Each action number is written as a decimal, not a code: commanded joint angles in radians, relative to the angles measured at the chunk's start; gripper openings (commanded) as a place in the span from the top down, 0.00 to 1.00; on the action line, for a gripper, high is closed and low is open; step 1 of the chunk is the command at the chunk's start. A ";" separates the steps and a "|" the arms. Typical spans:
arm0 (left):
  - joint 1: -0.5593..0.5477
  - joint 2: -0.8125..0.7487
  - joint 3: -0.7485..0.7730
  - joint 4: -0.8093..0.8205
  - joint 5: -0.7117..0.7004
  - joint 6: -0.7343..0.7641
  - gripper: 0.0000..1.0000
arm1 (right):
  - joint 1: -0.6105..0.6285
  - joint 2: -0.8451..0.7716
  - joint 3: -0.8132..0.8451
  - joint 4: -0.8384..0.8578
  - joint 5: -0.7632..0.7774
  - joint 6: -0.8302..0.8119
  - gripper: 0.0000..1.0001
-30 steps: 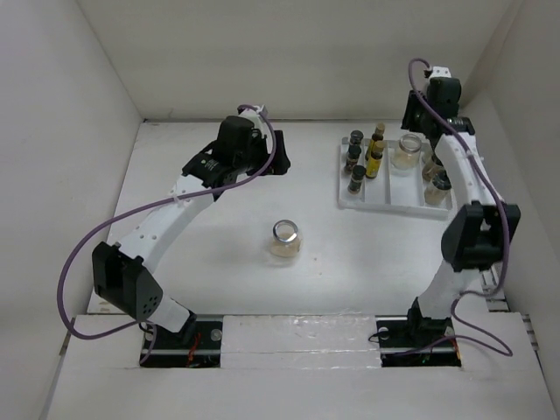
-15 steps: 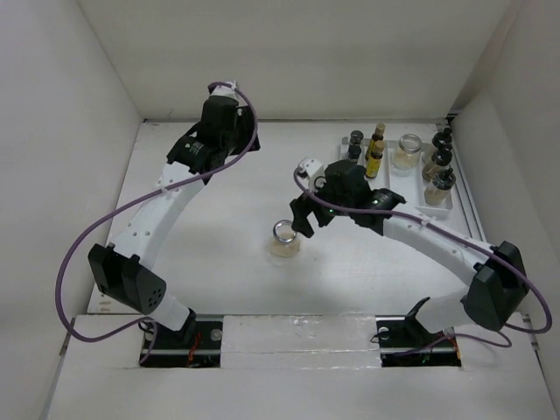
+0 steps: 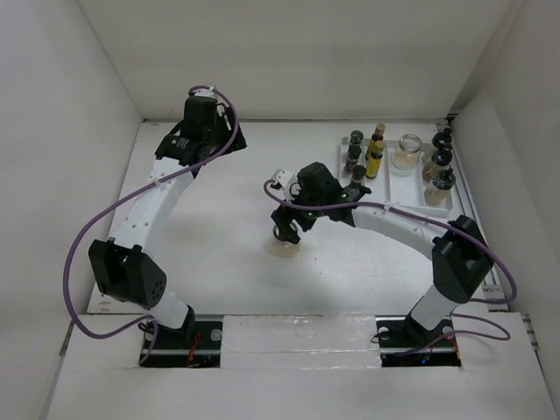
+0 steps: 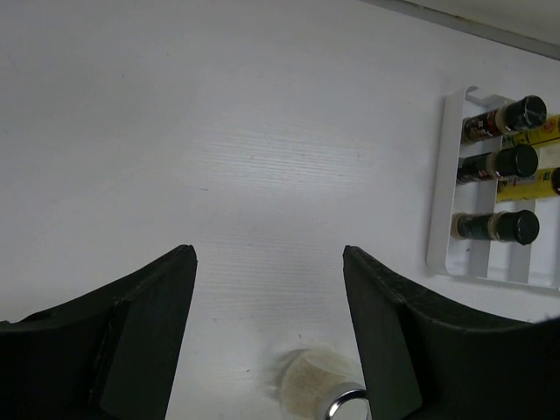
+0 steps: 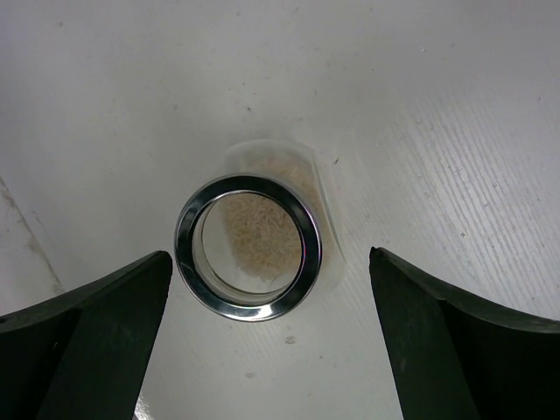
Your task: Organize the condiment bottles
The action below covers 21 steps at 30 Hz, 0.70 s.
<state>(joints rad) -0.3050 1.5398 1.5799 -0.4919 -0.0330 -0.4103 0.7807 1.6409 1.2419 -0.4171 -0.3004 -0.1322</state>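
A wide clear silver-lidded jar (image 3: 282, 249) with pale grains stands alone mid-table. My right gripper (image 3: 284, 229) hovers straight over it, open, one finger on each side of the lid (image 5: 248, 248) and not touching it; the right wrist view looks down on the right gripper (image 5: 269, 262). My left gripper (image 3: 219, 136) is high at the far left, open and holding nothing; the left wrist view shows the left gripper (image 4: 269, 254) with the jar (image 4: 315, 385) low between its fingers. The other condiment bottles stand in the white tray (image 3: 385, 204).
In the tray stand dark black-capped jars (image 3: 354, 157), amber yellow-labelled bottles (image 3: 376, 149), a clear jar (image 3: 407, 150) and cream-filled black-capped bottles (image 3: 437, 162). In the left wrist view the tray (image 4: 440, 175) holds three dark jars (image 4: 499, 164). White walls enclose the table.
My right arm swung from the tray at the back right to the lone jar and its jaws opened wide. The left arm drew back toward the far left corner.
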 commanded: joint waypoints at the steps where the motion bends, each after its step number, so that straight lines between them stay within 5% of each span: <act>1: 0.001 -0.047 -0.009 0.027 0.018 -0.012 0.36 | 0.017 0.014 0.070 -0.035 -0.043 -0.046 0.00; 17: 0.001 -0.037 0.002 0.027 0.008 -0.002 0.35 | 0.038 0.091 0.100 -0.026 0.000 -0.073 0.04; 21: 0.001 -0.027 0.002 0.027 -0.002 -0.021 0.28 | 0.038 0.073 0.081 0.032 0.049 -0.014 0.29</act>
<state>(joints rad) -0.3058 1.5394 1.5768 -0.4904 -0.0280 -0.4137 0.8078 1.7275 1.3018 -0.4561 -0.2909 -0.1844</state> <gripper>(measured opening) 0.706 0.746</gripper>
